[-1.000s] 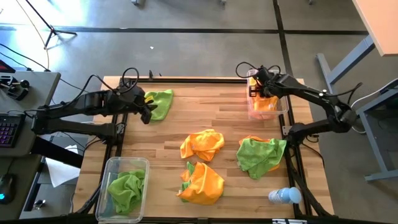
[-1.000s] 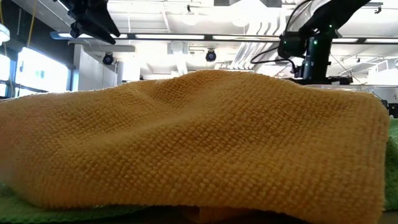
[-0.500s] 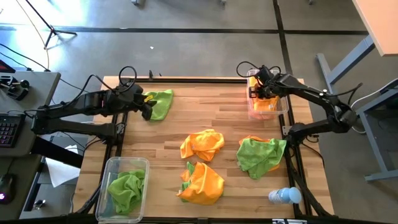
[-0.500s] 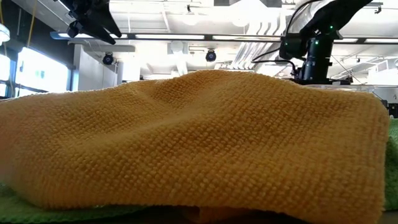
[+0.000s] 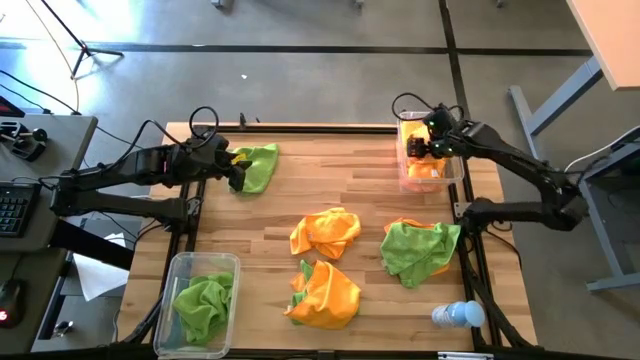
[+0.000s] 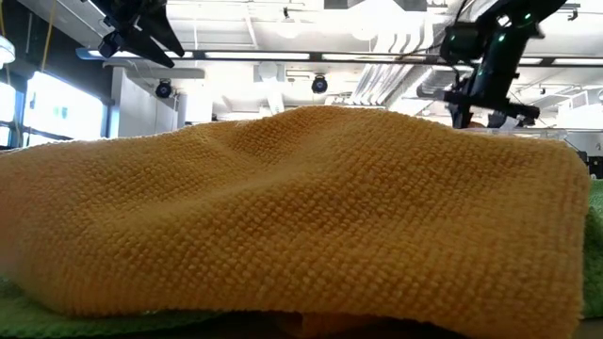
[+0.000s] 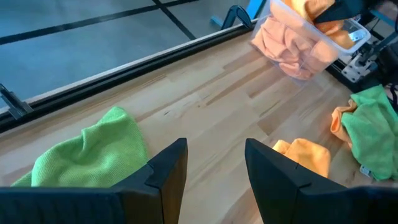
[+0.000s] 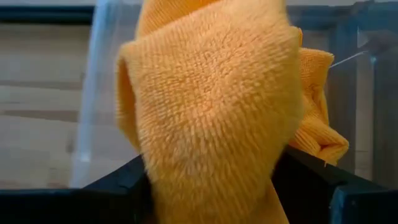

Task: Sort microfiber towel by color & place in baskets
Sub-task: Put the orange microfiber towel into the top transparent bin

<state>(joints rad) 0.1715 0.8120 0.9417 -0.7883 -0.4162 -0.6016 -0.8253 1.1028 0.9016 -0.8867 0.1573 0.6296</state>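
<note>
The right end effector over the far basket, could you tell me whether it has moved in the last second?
Yes. The right end effector has risen slightly over the orange-filled basket, gripping an orange towel.

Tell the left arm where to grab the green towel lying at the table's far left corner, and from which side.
Best bet: pinch the raised fold of the green towel on the edge nearest the left gripper, coming down from above. The towel lies crumpled and floppy on the table, so a bunched ridge gives the open fingers something to close on; a flat edge likely would not. The gripper is still well above it.
</note>
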